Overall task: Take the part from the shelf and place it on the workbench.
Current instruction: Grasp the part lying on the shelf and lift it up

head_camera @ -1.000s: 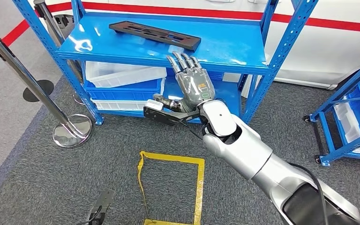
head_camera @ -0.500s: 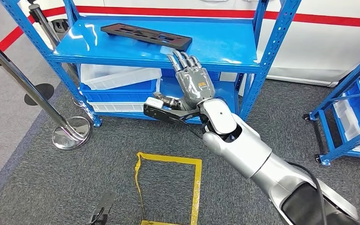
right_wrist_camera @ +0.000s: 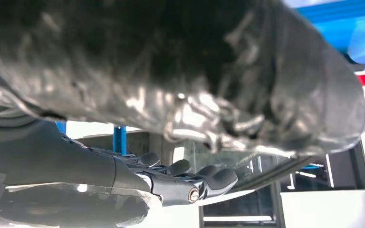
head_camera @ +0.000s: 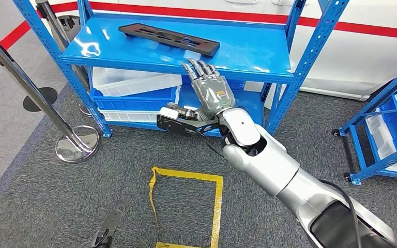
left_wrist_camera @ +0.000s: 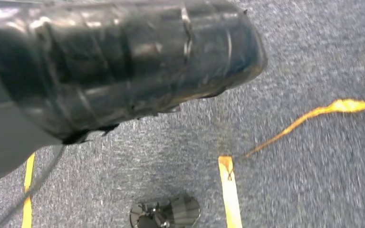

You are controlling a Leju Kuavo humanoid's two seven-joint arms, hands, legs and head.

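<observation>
The part [head_camera: 169,39] is a long flat black plate with cut-outs, lying slantwise on the top board of the blue shelf [head_camera: 248,51]. My right hand [head_camera: 213,93] is raised in front of that board, palm away from me. Its fingers are straight and apart and hold nothing. Its fingertips [head_camera: 196,64] reach the board's front edge, just short of the part's right end. In the right wrist view the same fingers [right_wrist_camera: 195,183] stretch out under the grey cover, empty. The grey cover of my left hand [left_wrist_camera: 123,61] hangs over the carpet, its fingers hidden.
White and blue bins [head_camera: 134,88] fill the left part of the shelf's lower level, left of my right hand. A steel barrier post [head_camera: 75,142] stands on the left. A second blue rack [head_camera: 387,129] is at the right. Yellow tape [head_camera: 186,206] marks a square on the grey carpet.
The head view swayed a little and then back, so the scene shifted slightly. My right hand stays raised with its fingers spread at the shelf's front edge; the part has not moved.
</observation>
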